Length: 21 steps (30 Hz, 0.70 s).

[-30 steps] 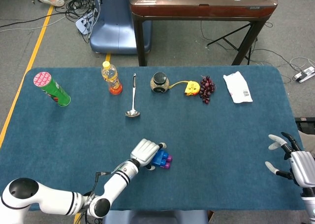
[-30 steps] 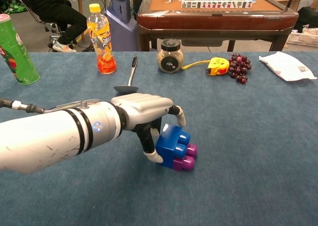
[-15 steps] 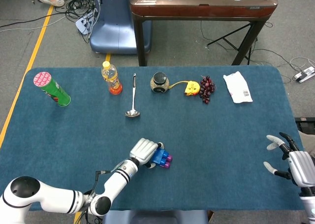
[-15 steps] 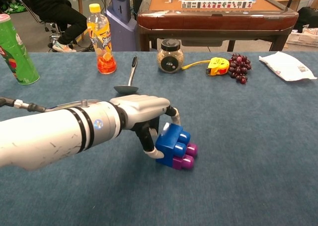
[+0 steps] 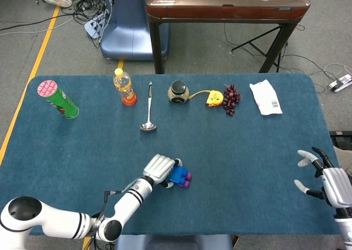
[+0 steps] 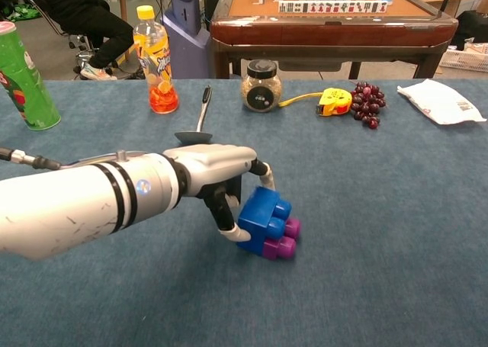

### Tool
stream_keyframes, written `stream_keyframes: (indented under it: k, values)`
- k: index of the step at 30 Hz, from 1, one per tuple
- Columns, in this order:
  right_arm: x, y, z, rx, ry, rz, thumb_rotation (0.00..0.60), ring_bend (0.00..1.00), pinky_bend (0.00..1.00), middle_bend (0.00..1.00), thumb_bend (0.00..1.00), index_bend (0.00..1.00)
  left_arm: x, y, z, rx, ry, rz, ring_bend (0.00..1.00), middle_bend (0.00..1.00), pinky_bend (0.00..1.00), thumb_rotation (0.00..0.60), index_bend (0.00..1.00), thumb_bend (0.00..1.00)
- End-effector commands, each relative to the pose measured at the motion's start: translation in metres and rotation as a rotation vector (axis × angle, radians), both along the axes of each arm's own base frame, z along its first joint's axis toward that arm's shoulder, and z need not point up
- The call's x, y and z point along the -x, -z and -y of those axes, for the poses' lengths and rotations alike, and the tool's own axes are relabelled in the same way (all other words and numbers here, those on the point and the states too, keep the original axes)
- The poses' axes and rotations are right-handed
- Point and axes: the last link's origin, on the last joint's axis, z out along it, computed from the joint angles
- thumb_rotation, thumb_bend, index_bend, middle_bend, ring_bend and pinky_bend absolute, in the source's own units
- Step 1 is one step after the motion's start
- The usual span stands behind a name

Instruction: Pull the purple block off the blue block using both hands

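Note:
A blue block [image 6: 263,213] lies on the blue table with a purple block [image 6: 280,239] joined to its lower right side; both show small in the head view, the blue block [image 5: 176,176] and the purple block [image 5: 187,179]. My left hand [image 6: 221,175] grips the blue block from the left, its fingers pressed against the far and near sides; it also shows as my left hand [image 5: 159,169]. My right hand [image 5: 324,179] hovers at the table's right edge, far from the blocks, with fingers spread and empty.
Along the far side stand a green can [image 6: 23,76], an orange drink bottle [image 6: 155,59], a ladle [image 6: 200,117], a dark jar [image 6: 261,85], a yellow tape measure [image 6: 334,101], grapes [image 6: 367,103] and a white packet [image 6: 442,101]. A wooden table [image 6: 328,23] stands beyond.
My left hand has closed tighter on the blue block and drawn it slightly left. My right hand has barely shifted.

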Motion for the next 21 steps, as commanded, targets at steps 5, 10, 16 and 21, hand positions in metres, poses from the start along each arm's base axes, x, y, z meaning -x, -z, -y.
stream_keyframes:
  k: [5,10,16,21]
  values:
    - [-0.006,-0.005,0.003,0.012,-0.022,0.016,0.6,0.38,0.59,0.45,0.17,0.24,0.005,-0.015,-0.002,-0.015,-0.048,0.056,0.96,1.0,1.0,0.6,0.54,0.33]
    - [-0.021,-0.017,0.011,0.037,-0.067,0.036,0.6,0.4,0.61,0.47,0.17,0.25,0.011,-0.027,-0.007,-0.033,-0.104,0.115,0.97,1.0,1.0,0.6,0.54,0.33]
    - [-0.056,-0.03,0.025,0.031,-0.144,0.072,0.6,0.5,0.74,0.56,0.17,0.28,0.018,-0.046,-0.022,-0.09,-0.215,0.239,0.98,1.0,1.0,0.6,0.54,0.33]
    - [-0.092,-0.039,0.038,0.01,-0.194,0.105,0.6,0.63,0.83,0.65,0.16,0.29,0.025,-0.061,-0.034,-0.202,-0.285,0.363,0.98,1.0,1.0,0.6,0.55,0.33]
